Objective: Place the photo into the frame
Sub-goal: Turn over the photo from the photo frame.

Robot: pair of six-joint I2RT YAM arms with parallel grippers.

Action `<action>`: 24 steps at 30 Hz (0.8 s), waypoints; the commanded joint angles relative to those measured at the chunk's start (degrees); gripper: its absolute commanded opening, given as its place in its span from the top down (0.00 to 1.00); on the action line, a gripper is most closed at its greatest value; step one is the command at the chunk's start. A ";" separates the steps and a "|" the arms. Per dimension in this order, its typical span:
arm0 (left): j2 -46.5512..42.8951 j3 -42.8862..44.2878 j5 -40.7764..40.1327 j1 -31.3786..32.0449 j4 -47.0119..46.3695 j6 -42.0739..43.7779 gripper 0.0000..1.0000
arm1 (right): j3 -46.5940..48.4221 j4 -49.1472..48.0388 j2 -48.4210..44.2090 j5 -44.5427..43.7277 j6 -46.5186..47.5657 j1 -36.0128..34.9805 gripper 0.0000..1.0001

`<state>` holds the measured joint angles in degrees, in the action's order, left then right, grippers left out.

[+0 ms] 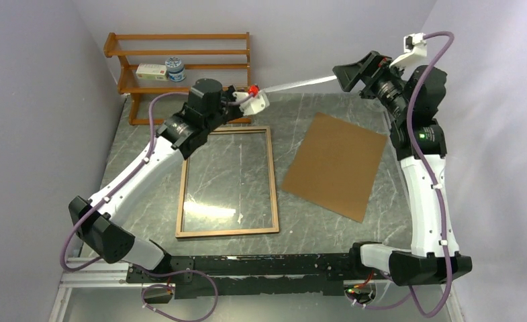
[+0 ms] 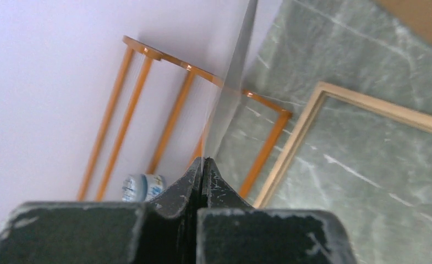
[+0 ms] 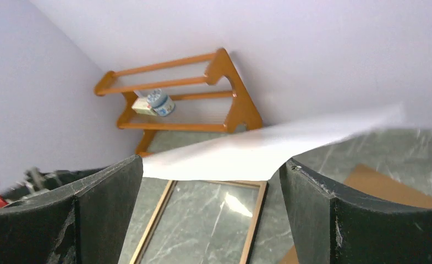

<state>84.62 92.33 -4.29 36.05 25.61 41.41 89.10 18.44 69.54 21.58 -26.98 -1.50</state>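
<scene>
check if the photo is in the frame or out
Out: the left pincer holds the photo in the air; the frame lies flat without it.

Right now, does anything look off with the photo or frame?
Yes: the photo is in the air, pinched at one end by the left gripper only; its other end floats ungripped inside the open right gripper. The frame lies flat; the backing board sits skewed beside it.

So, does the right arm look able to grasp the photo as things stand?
Probably yes. The right gripper is open and the photo's free edge hangs just ahead of it, with nothing between. The left gripper pinches the far end, holding it up.
</scene>
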 commanded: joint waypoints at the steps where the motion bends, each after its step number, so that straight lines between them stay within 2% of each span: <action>1: -3.64 -9.66 -0.68 0.21 -24.13 21.55 0.97 | 6.19 -0.98 -1.69 1.92 0.66 0.11 0.02; 5: -2.44 -13.01 -2.30 0.12 -37.23 29.96 0.97 | 6.60 -1.28 -2.55 3.63 -0.52 0.09 0.01; 11: -2.35 -12.51 2.27 0.15 -45.02 36.27 0.97 | 4.95 -0.47 -3.35 3.60 0.59 0.05 0.01; 18: -3.65 -9.81 9.89 0.19 -44.42 36.80 0.97 | 2.97 -0.57 -0.21 11.53 1.60 -2.62 0.01; 21: -5.85 -10.46 14.08 0.15 -44.18 33.49 0.97 | 2.23 0.82 1.57 13.60 1.63 -4.23 0.01; 24: -8.20 -11.22 17.20 0.12 -44.53 28.34 0.97 | -2.25 -3.43 1.96 18.34 -2.63 -4.91 0.01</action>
<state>81.67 79.96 6.15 36.10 -14.76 75.33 91.00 18.65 70.89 32.71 -26.59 -5.52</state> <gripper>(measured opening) 0.032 0.989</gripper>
